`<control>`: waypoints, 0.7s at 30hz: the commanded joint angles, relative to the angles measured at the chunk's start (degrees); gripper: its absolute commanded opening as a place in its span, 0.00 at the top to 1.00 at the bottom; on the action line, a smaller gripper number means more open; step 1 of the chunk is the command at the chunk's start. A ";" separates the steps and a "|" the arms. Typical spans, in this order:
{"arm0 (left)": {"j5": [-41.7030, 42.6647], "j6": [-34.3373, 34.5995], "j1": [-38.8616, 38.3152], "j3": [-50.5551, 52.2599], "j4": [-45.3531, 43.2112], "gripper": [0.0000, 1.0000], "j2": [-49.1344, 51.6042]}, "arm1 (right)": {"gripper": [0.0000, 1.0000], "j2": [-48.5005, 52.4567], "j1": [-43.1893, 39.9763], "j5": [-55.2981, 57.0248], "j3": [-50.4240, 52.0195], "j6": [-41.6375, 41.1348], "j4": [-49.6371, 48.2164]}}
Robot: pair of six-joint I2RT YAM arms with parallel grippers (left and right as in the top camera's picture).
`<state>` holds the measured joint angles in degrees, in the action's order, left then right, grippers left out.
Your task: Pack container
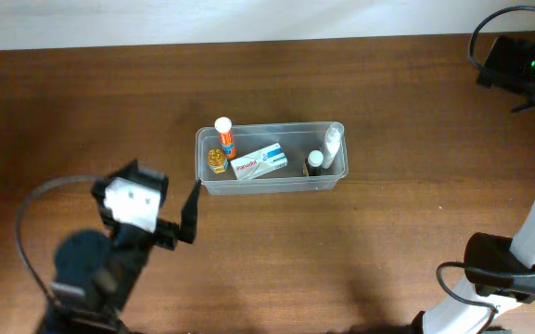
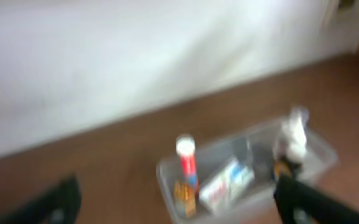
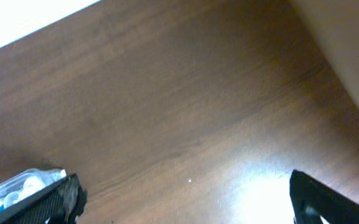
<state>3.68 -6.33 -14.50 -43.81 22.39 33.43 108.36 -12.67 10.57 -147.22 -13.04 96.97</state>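
Observation:
The clear container [image 1: 272, 179] sits mid-table, and the blurred left wrist view shows it too [image 2: 167, 177]. Inside it are an orange tube with a white cap [image 1: 224, 137], a small amber jar [image 1: 216, 160], a white medicine box [image 1: 258, 162], a dark little bottle [image 1: 314, 164] and a white bottle [image 1: 331, 145]. My left gripper [image 1: 160, 193] hovers just left of and nearer than the tub, open and empty, its fingers [image 2: 294, 199] framing the tub. My right gripper [image 3: 185, 186] is open over bare wood, far from the tub, and holds nothing.
The brown wooden table [image 1: 388, 241] meets a white wall [image 2: 104, 62] along its far edge. The right arm [image 1: 527, 232] rises along the table's right side to the far right corner. A clear plastic edge [image 3: 17, 185] shows at the lower left of the right wrist view.

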 commanded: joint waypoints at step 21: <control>2.80 0.28 7.02 38.16 -21.81 0.01 -27.69 | 0.02 -0.96 -0.11 0.63 -0.92 0.39 0.33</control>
<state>5.67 -6.33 -8.91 -5.98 -0.95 7.73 108.36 -12.67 10.57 -147.22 -13.04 96.97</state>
